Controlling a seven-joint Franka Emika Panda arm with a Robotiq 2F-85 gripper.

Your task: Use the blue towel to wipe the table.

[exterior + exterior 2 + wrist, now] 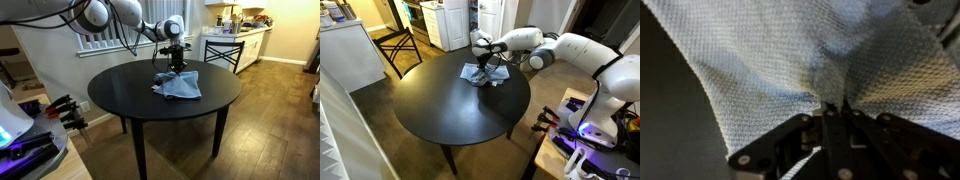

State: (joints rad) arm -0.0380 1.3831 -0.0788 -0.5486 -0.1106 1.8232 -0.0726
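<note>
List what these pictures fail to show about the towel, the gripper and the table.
- Towel: it fills the wrist view, so the top and right edges cut off its outline.
- Gripper: too small in both exterior views to read how the jaws stand.
- Table: the patch under the towel is covered in every view, and dirt on the black top cannot be told.

The gripper (836, 104) fingertips pinch a fold of the blue towel (790, 55); dark table (670, 120) beside
</note>
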